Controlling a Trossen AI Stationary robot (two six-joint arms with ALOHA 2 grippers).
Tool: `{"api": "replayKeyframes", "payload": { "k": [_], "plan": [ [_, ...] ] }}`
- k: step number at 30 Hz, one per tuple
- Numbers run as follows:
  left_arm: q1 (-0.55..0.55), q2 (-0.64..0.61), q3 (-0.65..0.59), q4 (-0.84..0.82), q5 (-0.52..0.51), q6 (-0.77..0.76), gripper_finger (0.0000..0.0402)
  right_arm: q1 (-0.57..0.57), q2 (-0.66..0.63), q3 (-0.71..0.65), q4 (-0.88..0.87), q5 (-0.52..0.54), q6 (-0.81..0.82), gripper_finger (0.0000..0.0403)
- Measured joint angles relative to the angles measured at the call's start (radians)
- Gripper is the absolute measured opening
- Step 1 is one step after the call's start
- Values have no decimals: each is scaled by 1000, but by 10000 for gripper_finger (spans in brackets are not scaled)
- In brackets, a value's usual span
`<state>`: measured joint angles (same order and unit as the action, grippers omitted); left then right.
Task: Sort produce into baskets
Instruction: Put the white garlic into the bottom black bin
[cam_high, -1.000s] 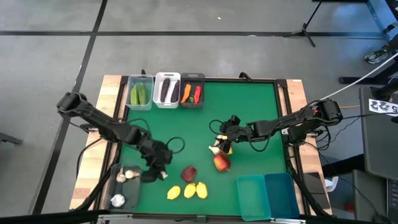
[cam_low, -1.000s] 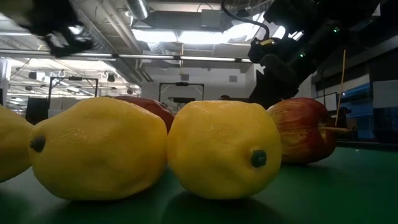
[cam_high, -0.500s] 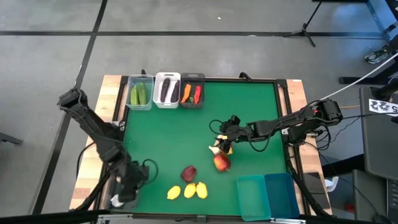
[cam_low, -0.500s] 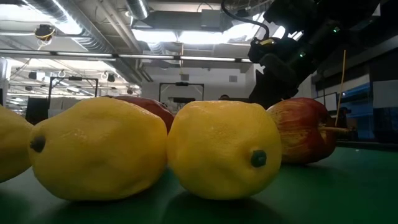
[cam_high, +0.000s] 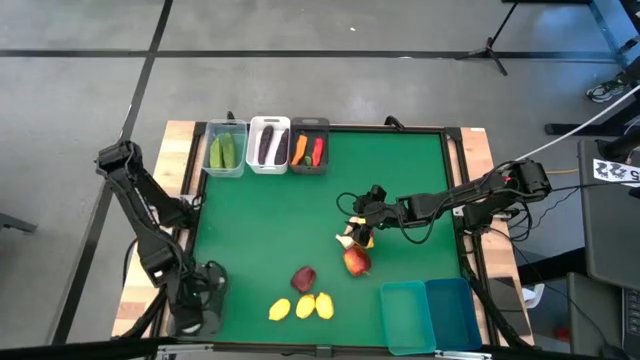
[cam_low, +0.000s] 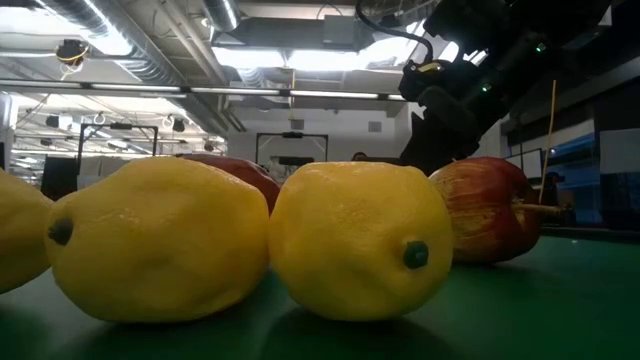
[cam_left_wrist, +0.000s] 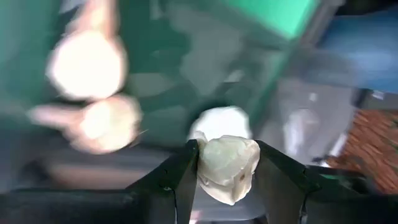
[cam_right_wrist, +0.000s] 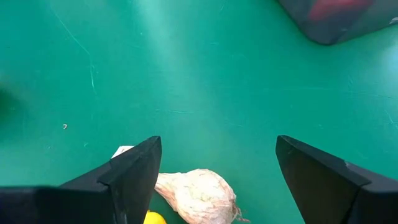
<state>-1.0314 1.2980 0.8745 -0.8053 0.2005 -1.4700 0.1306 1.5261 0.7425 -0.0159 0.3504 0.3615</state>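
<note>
Near edge of the green worktop (cam_high: 270, 200): three yellow lemons (cam_high: 302, 306) lay in a row, touching. In the low view two lemons (cam_low: 360, 240) filled the foreground, a third cut off at the picture's edge. Just behind them, a dark red fruit (cam_high: 304, 278), and a second red fruit (cam_high: 356, 262) a bit farther toward the right arm.

Near left corner: left claw (cam_high: 196, 318) sat over the dark translucent bin (cam_high: 213, 300) off the mat's edge. In the left wrist view the left claw (cam_left_wrist: 227, 163) was clamped on a white garlic bulb (cam_left_wrist: 228, 167), fingers (cam_left_wrist: 184, 174) pressed on both sides. More garlic bulbs (cam_left_wrist: 87, 65) showed blurred below it; whether they lay inside the bin could not be told for sure.

Near right corner: a teal bin and a blue bin side by side, touching.

Mid worktop, right of center: right claw (cam_high: 353, 236) hung low just beside the second red fruit. In the right wrist view the right claw (cam_right_wrist: 217, 171) was spread wide, a garlic bulb (cam_right_wrist: 198, 194) lying on the mat between its fingers (cam_right_wrist: 134, 171), not gripped. A bit of yellow showed beside that bulb.

Far left edge: clear bin (cam_high: 225, 149) with green cucumbers (cam_high: 223, 152), white bin (cam_high: 268, 145) with purple eggplants (cam_high: 268, 146), dark grey bin (cam_high: 310, 148) with an orange carrot (cam_high: 300, 149) and red chili (cam_high: 318, 151). All three bins in a row, touching.
</note>
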Motion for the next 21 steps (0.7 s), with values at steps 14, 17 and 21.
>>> {"api": "replayKeyframes", "payload": {
  "k": [14,17,21],
  "plan": [
    [-44,0,0,-44,26,-42,141,0,0,0,0,1,-1,317],
    [-44,0,0,-42,26,-34,141,0,0,0,0,1,-1,317],
    [-38,0,0,-36,26,-25,141,0,0,0,0,1,-1,317]
  ]
}}
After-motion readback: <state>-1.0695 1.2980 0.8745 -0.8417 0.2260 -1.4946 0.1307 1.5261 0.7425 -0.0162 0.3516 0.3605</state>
